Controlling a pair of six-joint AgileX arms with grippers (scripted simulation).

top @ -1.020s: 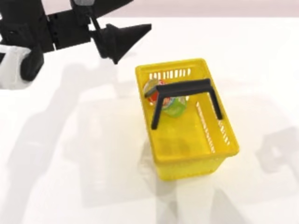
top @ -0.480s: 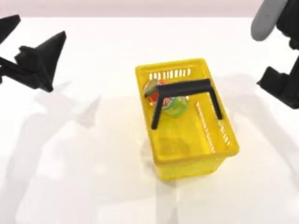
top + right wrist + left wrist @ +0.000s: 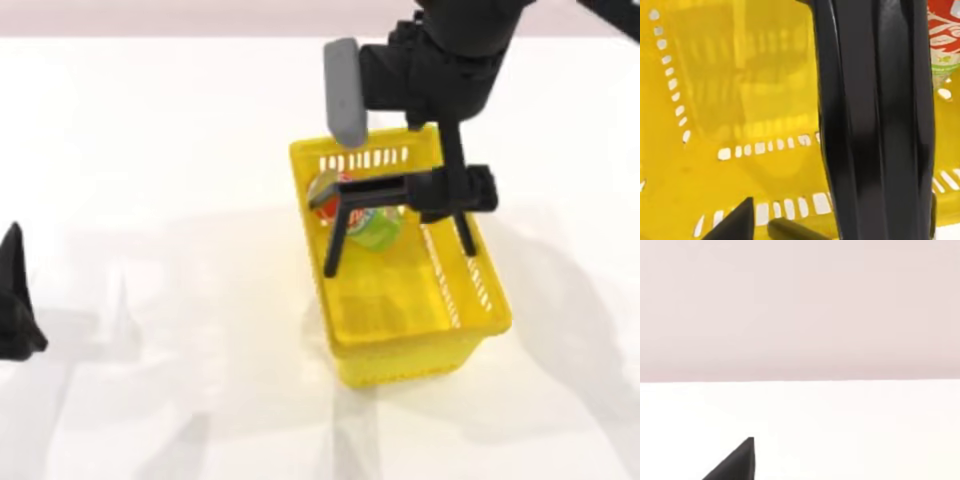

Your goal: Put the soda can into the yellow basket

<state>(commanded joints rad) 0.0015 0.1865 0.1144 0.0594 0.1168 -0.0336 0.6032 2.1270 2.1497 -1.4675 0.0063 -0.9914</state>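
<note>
The soda can [image 3: 362,216] lies on its side inside the yellow basket [image 3: 420,338], at the basket's far left end under the black handle [image 3: 390,188]. The right wrist view shows a piece of its red and green side [image 3: 944,35] beyond the handle [image 3: 875,120]. My right gripper [image 3: 452,192] reaches in from the far side. It hangs open at the handle's right end, with one fingertip [image 3: 740,220] over the slotted basket wall [image 3: 715,100]. My left gripper [image 3: 15,300] sits open at the table's left edge, far from the basket, holding nothing.
The white table [image 3: 180,150] surrounds the basket on all sides. My right arm's grey and black links [image 3: 345,90] hang over the basket's far rim. The left wrist view shows only bare table, a pale wall and one fingertip [image 3: 740,465].
My left arm has drawn back from the far left to the table's left edge. My right arm has swung in from the right to the basket handle. The can and basket stayed put.
</note>
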